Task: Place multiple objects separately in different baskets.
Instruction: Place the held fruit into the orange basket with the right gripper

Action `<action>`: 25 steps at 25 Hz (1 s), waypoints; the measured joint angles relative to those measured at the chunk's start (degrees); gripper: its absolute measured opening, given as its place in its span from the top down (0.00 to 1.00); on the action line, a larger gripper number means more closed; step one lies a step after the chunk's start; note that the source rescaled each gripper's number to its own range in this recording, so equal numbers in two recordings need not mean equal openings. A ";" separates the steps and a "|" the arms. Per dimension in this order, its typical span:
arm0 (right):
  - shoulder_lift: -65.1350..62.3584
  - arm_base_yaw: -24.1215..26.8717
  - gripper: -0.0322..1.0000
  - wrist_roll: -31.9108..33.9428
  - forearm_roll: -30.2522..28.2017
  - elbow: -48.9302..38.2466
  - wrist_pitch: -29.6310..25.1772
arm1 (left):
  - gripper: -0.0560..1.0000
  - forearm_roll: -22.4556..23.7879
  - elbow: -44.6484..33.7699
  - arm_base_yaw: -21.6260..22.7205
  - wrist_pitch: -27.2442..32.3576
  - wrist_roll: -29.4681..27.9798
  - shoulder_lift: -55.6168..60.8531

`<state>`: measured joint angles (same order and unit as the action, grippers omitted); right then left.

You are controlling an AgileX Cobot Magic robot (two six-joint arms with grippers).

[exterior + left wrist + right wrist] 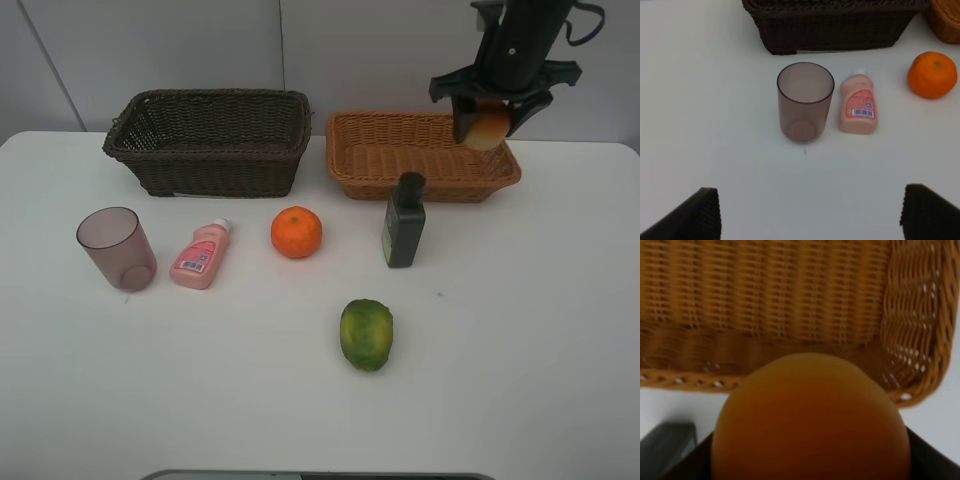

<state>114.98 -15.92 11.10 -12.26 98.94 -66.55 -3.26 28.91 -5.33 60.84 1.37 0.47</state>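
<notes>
Hanging over the right end of the light tan wicker basket (430, 186), the right gripper (486, 118) pinched the round red-yellow fruit (490, 131) between its jaws, clear of the basket floor; its wrist view showed the fruit filling the foreground with the basket's weave and corner beyond it. The tan basket and the dark brown wicker basket (210, 165) sat side by side at the back of the white table (520, 330), each with its long axis running left to right. Just in front of the tan basket the dark green bottle (404, 220) stood upright, black cap up. The orange (296, 231) rested near the table's middle. The pink bottle (201, 256) lay flat, its long axis running roughly front to back and its white cap pointing toward the dark basket. Just beside it the translucent mauve cup (117, 248) stood upright, mouth up. The green-yellow oval fruit (366, 334) lay nearer the front, long axis roughly front to back. The left gripper (810, 212) hung with jaws spread wide and empty, short of the cup.
</notes>
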 joint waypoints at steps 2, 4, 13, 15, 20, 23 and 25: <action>3.31 -1.11 0.56 -0.45 0.00 3.80 0.05 | 0.07 0.00 0.00 0.00 0.00 0.00 0.00; 6.43 -2.18 0.56 -0.94 0.00 7.53 0.30 | 0.07 0.00 0.00 0.00 0.00 0.00 0.00; 16.29 -3.74 0.56 -1.11 0.20 13.76 9.43 | 0.07 0.00 0.00 0.00 0.00 0.00 0.00; 17.25 -3.74 0.56 -1.11 0.20 13.81 11.49 | 0.07 0.00 0.00 0.00 0.00 0.00 0.00; 19.42 -3.69 0.56 -1.11 -0.14 14.12 16.78 | 0.07 0.00 0.00 0.00 0.00 0.00 0.00; 20.60 -3.69 0.56 -1.06 -0.21 14.12 19.21 | 0.07 0.00 0.00 0.00 0.00 0.00 0.00; 21.11 -3.69 0.56 -1.01 -0.21 14.12 20.13 | 0.07 0.00 0.00 0.00 0.00 0.00 0.00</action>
<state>136.09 -19.61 10.09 -12.47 113.06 -46.42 -3.26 28.91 -5.33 60.84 1.37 0.47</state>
